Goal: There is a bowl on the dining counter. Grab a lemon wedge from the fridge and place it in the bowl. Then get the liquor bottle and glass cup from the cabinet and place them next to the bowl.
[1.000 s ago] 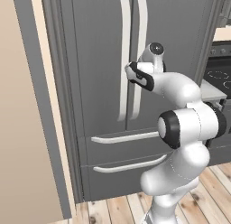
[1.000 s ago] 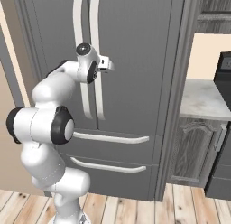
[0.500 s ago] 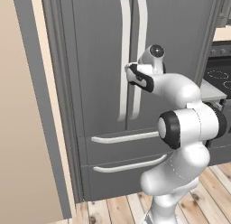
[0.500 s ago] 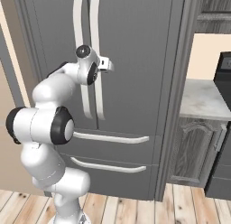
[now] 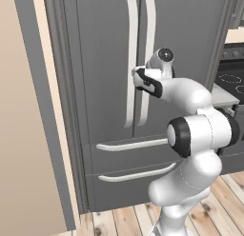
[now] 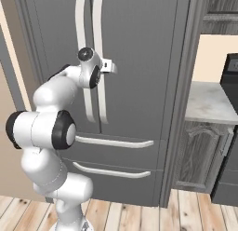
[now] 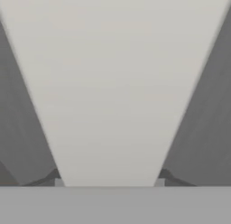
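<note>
Change: hand [image 6: 111, 67] has narrowed around a pale door handle [image 7: 113, 83] | Grip: tips either side, clamping unclear | Fridge [image 5: 143, 49]: closed ahead | Meaning: door pull likely next

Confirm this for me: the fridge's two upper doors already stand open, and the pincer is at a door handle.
Not right: both upper doors of the fridge are shut, as the right base view shows. The pincer is indeed at a door handle.

Dark grey fridge [image 5: 100, 63] upright, doors shut, pale vert. handles.
</note>
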You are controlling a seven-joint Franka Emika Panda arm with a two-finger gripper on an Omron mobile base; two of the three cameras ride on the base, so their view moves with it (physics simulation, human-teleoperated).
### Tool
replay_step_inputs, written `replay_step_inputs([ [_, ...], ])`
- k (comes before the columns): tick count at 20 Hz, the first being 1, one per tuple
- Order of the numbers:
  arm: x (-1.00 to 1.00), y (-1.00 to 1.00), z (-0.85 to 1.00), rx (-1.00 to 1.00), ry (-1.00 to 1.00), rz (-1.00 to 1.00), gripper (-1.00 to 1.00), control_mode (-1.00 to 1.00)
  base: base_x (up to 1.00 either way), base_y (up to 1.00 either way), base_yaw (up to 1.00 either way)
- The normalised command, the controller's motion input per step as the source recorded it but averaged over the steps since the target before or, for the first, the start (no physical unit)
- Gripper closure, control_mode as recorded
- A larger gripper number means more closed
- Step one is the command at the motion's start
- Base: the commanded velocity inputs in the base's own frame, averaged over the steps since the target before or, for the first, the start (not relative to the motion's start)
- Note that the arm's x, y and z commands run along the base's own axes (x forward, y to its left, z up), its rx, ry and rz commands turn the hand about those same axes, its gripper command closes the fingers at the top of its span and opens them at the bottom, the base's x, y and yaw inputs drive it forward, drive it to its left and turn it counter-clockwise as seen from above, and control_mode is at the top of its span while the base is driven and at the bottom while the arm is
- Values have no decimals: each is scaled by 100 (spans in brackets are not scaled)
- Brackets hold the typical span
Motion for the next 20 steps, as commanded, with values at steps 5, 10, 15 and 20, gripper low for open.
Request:
replay_step_inputs([
  [5, -81, -16, 0, -2, -21, -1, 100, -100, 0, 0, 0],
  [10, -100, -39, 15, -2, -24, -1, 100, -100, 0, 0, 0],
  [15, -100, -50, 36, 0, -13, -2, 100, -100, 0, 0, 0],
  [20, -96, -57, 50, 0, -2, 0, 100, -100, 0, 0, 0],
])
